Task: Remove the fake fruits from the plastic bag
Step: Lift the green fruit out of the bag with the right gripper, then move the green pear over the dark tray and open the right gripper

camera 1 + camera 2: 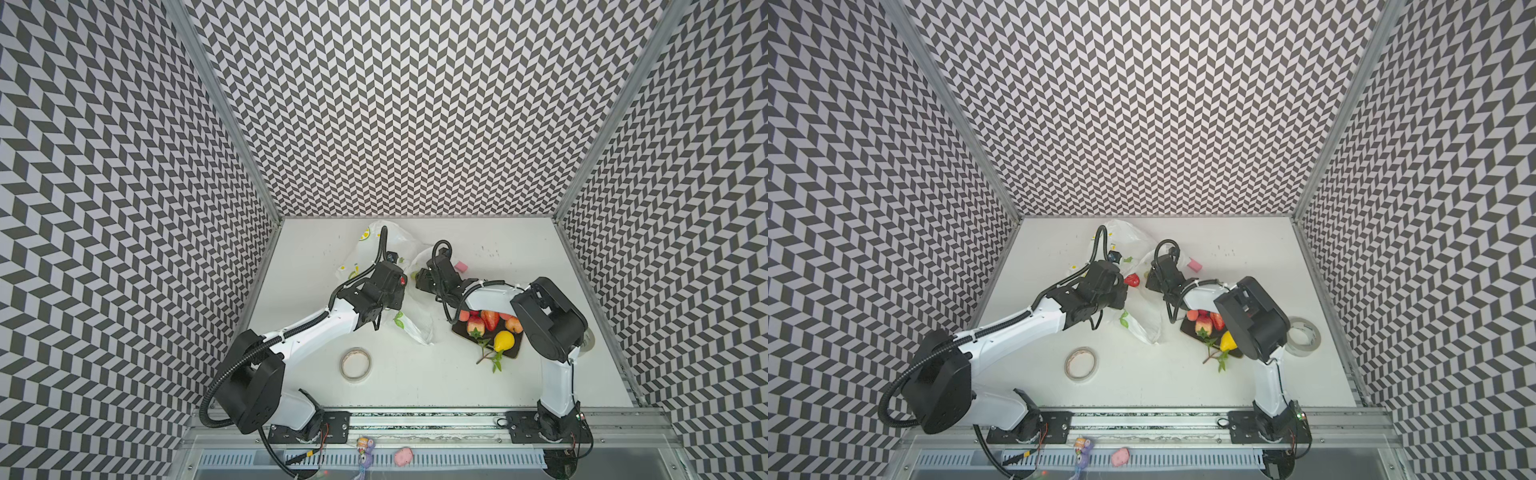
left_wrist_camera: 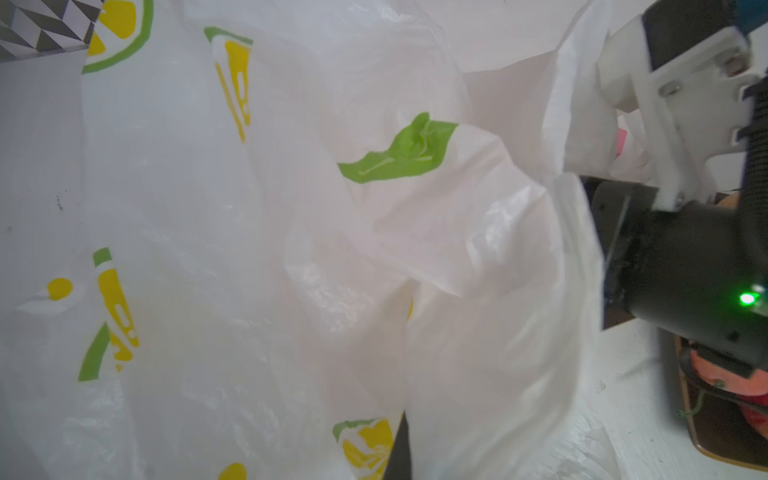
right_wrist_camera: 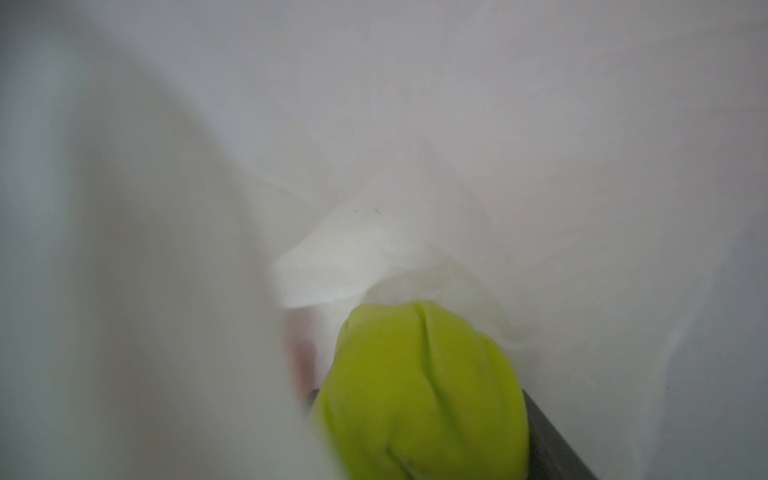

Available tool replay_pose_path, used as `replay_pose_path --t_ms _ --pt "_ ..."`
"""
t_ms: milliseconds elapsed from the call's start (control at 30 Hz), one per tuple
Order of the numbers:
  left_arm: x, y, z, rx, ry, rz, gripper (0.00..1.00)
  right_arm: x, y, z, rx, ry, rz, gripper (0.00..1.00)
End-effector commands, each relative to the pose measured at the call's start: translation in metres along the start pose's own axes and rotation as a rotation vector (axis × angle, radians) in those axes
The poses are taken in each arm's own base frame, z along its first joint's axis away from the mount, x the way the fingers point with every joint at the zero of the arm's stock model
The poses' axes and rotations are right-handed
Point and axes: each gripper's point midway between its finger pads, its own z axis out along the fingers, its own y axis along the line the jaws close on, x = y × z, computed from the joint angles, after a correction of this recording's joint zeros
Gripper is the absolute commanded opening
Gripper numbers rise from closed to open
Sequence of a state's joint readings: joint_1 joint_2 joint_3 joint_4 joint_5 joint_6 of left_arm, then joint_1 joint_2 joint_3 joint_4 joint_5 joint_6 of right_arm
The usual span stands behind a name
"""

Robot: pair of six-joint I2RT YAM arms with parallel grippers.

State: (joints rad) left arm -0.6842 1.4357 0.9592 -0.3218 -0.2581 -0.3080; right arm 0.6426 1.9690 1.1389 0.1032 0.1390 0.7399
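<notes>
Landmark: plastic bag (image 1: 399, 240). Inside it: pear (image 3: 419, 395). Just right of it, toward the rear: block (image 1: 460, 265). Right of and before it: tray (image 1: 460, 332), bearing fake fruits (image 1: 490, 319). Directly before it, well apart: tape roll (image 1: 356, 376). Farther right, past the tray: second tape roll (image 1: 1308, 345).

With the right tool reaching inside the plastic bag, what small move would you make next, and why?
Probably pull the right tool back with the green pear. The pear sits between its dark fingers deep inside the plastic bag, and is already gripped. The left tool is pinching the bag, so the way out looks held open.
</notes>
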Motion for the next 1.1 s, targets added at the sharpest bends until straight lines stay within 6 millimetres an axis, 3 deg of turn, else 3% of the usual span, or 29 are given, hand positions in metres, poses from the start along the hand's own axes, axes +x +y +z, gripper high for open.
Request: replay_pose_path --t_ms 0,267,533,800,1067 --pt "-0.007 0.005 -0.005 -0.008 -0.035 -0.016 0.00 -0.014 0.021 -0.023 -0.097 -0.028 -0.050 0.43" --pt "-0.016 0.002 -0.004 0.006 -0.054 -0.027 0.00 -0.010 0.034 -0.059 -0.195 -0.001 -0.097 0.37" --pt "-0.026 0.000 -0.005 0.012 -0.075 -0.051 0.00 0.001 0.028 -0.101 -0.219 0.048 -0.119 0.36" --pt "-0.024 0.000 -0.001 0.006 -0.072 -0.059 0.00 -0.003 -0.002 -0.154 -0.128 0.019 -0.114 0.37" --pt "-0.021 -0.001 0.002 0.015 -0.069 -0.070 0.00 -0.030 -0.044 -0.203 -0.011 -0.098 -0.083 0.37"
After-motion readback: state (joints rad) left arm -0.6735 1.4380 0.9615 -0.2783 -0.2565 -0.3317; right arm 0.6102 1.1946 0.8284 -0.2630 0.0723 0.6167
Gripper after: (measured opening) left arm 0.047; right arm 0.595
